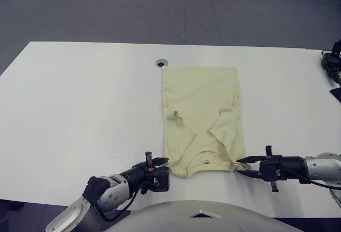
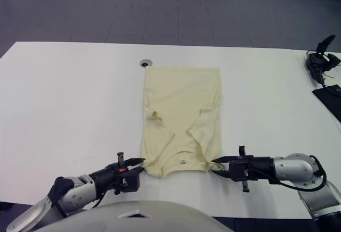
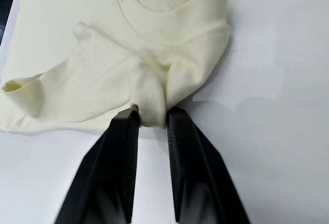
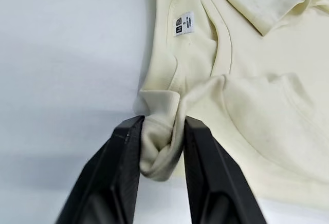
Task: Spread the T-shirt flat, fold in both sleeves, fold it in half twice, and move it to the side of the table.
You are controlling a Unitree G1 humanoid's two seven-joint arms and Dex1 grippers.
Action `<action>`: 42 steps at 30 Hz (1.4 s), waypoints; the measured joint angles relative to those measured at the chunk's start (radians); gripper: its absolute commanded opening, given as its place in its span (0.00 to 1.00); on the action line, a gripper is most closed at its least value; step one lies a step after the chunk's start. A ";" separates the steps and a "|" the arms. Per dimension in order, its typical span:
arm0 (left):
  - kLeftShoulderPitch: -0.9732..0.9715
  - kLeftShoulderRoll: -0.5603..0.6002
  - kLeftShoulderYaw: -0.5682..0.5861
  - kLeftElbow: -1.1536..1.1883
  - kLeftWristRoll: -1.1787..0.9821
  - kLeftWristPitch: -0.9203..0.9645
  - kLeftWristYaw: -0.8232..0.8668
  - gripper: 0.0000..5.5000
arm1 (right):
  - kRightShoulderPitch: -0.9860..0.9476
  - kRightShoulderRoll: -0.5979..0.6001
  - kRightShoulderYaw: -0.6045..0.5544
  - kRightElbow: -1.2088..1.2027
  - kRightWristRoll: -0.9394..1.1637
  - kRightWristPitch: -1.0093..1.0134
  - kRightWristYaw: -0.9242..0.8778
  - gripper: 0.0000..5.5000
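Your left end effector and right end effector each clamp a near corner of the pale yellow cotton T-shirt on the white desk; a round grey grommet sits just beside its far-left corner.

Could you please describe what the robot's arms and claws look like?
Both arms end in rounded silver-grey wrist housings joined to black claw units. The left claw and right claw each have two long, flat, matte black fingers tapering to the tips. The left carries a small orange-red marking on top. A black cable loops beside each wrist.
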 measured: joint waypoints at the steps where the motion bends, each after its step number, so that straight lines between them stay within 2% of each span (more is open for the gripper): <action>1: 0.000 -0.005 0.000 0.003 0.004 0.000 -0.005 0.03 | 0.000 0.000 0.001 0.000 -0.001 0.000 -0.001 0.10; 2: 0.001 -0.008 0.002 0.005 0.011 -0.001 -0.013 0.00 | -0.001 0.000 0.001 0.000 -0.002 0.000 -0.002 0.06; 5: 0.003 -0.019 0.010 0.008 0.018 -0.002 -0.027 0.00 | -0.005 0.000 0.004 0.000 -0.005 0.002 -0.003 0.01; 9: 0.014 -0.019 0.064 0.008 0.005 -0.009 -0.056 0.00 | -0.050 0.001 0.015 -0.017 0.002 0.054 0.000 0.01; 17: 0.035 0.079 0.290 0.060 -0.109 -0.065 -0.132 0.00 | -0.213 0.033 0.055 -0.091 0.032 0.204 -0.011 0.01; 22: 0.047 0.092 0.364 0.075 -0.184 -0.076 -0.185 0.00 | -0.203 0.040 0.067 -0.164 0.074 0.312 -0.006 0.01; 26: 0.099 0.091 0.380 -0.003 -0.298 -0.012 -0.268 0.00 | -0.104 -0.050 0.062 -0.280 0.202 0.526 0.085 0.01; 30: 0.132 0.094 0.385 -0.116 -0.414 0.085 -0.349 0.00 | -0.104 -0.134 0.039 -0.351 0.318 0.713 0.157 0.01; 37: 0.165 0.132 0.439 -0.211 -0.564 0.201 -0.430 0.00 | -0.146 -0.203 0.021 -0.400 0.420 0.899 0.231 0.01; 42: 0.097 0.115 0.522 -0.230 -0.722 0.286 -0.435 0.00 | -0.189 -0.241 0.019 -0.382 0.433 0.955 0.283 0.01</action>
